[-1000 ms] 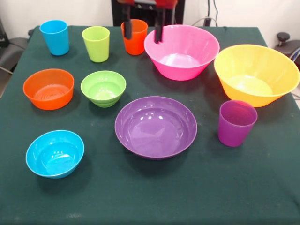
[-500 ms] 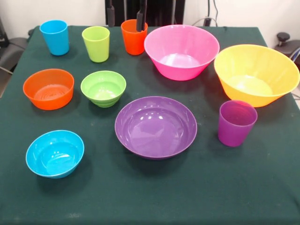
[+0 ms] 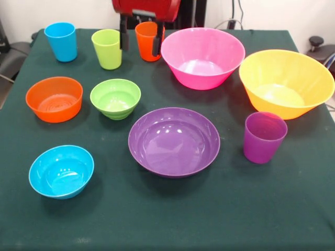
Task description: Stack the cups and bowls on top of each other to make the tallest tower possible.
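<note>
Currently, nothing is stacked; your stock lies loose on the green tabletop [image 3: 172, 214].

Cups: blue cup [image 3: 61, 41], lime green cup [image 3: 107, 48] and orange cup [image 3: 149, 40] in a row along the far edge; purple cup [image 3: 264, 137] near the right edge.

Bowls: pink bowl [image 3: 202, 57] and yellow bowl [image 3: 286, 82] toward the far right corner; small orange bowl [image 3: 54, 99] and small green bowl [image 3: 115, 98] mid-left; small blue bowl [image 3: 61, 171] toward the near left; shallow purple bowl [image 3: 174, 141] central.

Tool [image 3: 140, 37]: spread wide, holding nothing, its prongs hanging either side of the orange cup's left wall.

Handling, as a judgement: all look light, rigid, glossy plastic, likely slippery. Pinch a rim wall, one prong inside and one outside; expect thin walls to skid or tip.
</note>
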Robot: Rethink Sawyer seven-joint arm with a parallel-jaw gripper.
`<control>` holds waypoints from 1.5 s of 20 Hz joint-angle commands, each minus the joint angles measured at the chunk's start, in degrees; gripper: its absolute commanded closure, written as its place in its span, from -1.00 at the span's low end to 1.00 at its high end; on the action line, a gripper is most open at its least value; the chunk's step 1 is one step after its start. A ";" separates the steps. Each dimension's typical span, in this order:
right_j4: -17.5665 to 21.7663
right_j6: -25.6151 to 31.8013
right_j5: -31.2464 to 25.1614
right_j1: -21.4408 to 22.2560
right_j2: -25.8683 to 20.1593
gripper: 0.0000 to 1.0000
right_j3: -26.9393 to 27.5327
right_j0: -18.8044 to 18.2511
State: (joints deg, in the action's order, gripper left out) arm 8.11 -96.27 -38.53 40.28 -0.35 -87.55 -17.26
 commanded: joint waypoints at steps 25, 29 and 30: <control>2.04 -1.25 -2.25 -20.39 -2.83 -1.00 27.38 6.93; 2.57 -0.32 -1.68 -23.80 -3.03 -1.00 31.46 6.53; 2.73 -0.07 -1.16 -24.75 -3.18 -1.00 32.29 6.40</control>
State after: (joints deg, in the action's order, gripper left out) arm 9.95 -96.27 -33.78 21.87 0.15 -64.20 -10.19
